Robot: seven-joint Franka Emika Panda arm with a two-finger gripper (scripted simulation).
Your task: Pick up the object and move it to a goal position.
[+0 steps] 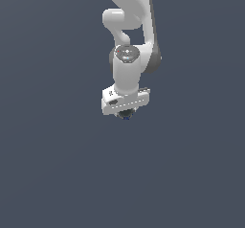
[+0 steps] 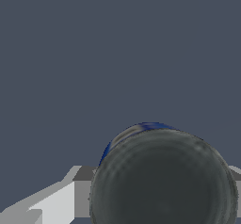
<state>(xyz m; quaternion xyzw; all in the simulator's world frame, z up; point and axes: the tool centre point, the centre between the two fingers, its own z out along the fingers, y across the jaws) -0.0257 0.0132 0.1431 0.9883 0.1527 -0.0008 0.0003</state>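
Filling my wrist view, one dark bluish can [image 2: 162, 178] is sitting between my pincer's [image 1: 125, 115] pale fingers [image 2: 56, 202], seemingly clamped; the exterior view is showing only its tip [image 1: 126, 116] under my single white arm [image 1: 128, 69].

Can [image 1: 126, 115] right under gripper [image 1: 125, 112], betw. its fingers, arm [image 1: 128, 54] above.

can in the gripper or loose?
In the gripper: the dark can sits between its fingers in the wrist view. Contact itself isn't clear.
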